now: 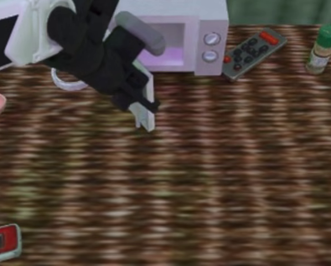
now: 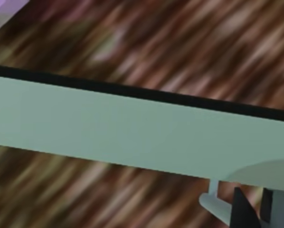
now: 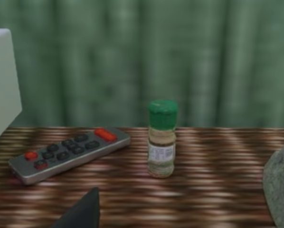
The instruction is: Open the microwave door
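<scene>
Microwave door point(image 1: 148, 119), flat pale grey panel, edge-on in the top view and swung well out from the front of the boxy pale grey-lavender microwave point(image 1: 210, 19) at the table's far edge; lavender cavity exposed. Left gripper point(image 1: 146, 104) at the door's free end, dark fingers point(image 2: 239, 211) against the slim pale bar handle point(image 2: 213, 204), apparently clamped on it, though only partly seen. Hinge side hidden under the black left arm. Right arm out of the top view, idle, facing the dark grey remote with red buttons point(image 3: 68, 152) and the green-capped spice jar point(image 3: 162, 137). Likely risks: straight pull instead of an arc about the hinge, twisting the handle out of the grip; pull past the hinge's limit, dragging the whole oven over the mottled brown tabletop point(image 1: 210, 183) towards the remote just beside its knob panel; forearm, low over the cavity, brushing the oven front on further swing.
</scene>
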You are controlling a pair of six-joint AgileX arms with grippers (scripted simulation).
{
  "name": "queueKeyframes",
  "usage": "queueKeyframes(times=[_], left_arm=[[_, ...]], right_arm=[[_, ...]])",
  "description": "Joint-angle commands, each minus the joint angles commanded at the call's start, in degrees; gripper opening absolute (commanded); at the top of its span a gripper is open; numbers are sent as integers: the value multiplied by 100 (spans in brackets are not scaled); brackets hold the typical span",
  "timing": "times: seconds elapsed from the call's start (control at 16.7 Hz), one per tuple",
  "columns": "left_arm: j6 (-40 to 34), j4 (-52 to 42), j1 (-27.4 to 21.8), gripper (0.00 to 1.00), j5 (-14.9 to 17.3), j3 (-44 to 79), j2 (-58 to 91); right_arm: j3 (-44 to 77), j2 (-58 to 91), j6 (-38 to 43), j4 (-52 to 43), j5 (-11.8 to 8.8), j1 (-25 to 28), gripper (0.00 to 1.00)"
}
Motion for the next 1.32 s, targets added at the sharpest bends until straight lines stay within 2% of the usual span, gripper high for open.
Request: queueKeyframes(times=[0.42,1.32], left_arm=[[909,-178,371,0,435,-180,-185],[928,-184,380,0,444,-186,-187]], right_arm=[[0,0,0,0,0,0,100],[0,0,0,0,0,0,100]])
